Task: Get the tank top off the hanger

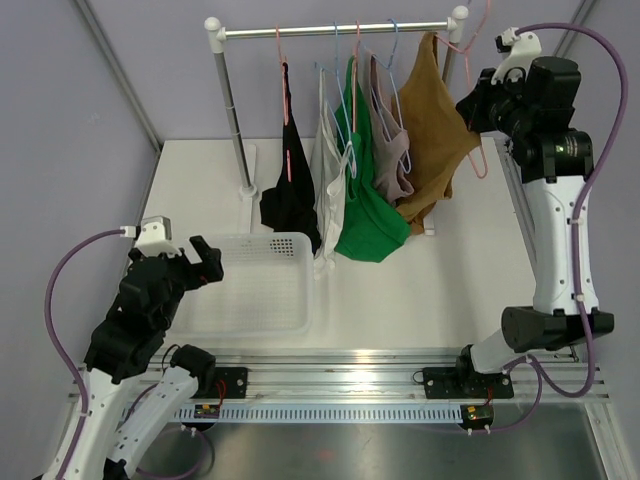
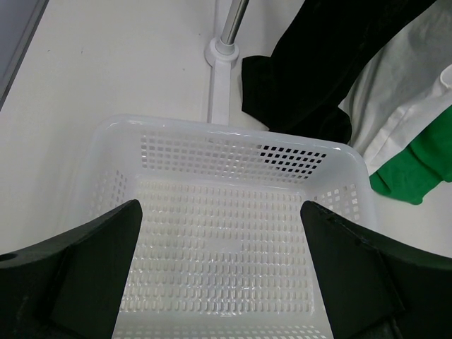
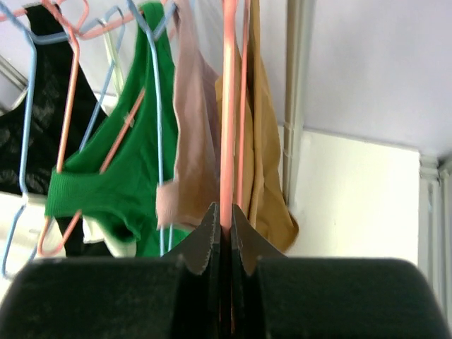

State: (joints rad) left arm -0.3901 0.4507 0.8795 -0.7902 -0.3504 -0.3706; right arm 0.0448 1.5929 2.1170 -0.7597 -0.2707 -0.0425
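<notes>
A brown tank top (image 1: pixel 437 130) is lifted off the right end of the clothes rail (image 1: pixel 340 31) on a pink wire hanger (image 1: pixel 480 165). My right gripper (image 1: pixel 468 105) is raised beside it and shut on that pink hanger. In the right wrist view the jaws (image 3: pixel 220 212) pinch the pink wire (image 3: pixel 227 106), with the brown top (image 3: pixel 265 176) just behind it. My left gripper (image 1: pixel 205 262) is open and empty, held low over the white basket (image 1: pixel 262 240). The left wrist view shows its fingers (image 2: pixel 220 206) spread wide above the basket's rim (image 2: pixel 212 127).
Black (image 1: pixel 290 190), white (image 1: pixel 330 190), green (image 1: pixel 362 200) and mauve (image 1: pixel 392 150) tops hang on the rail on blue and pink hangers. The rack's left post (image 1: pixel 232 110) stands behind the basket. Grey walls enclose the white table.
</notes>
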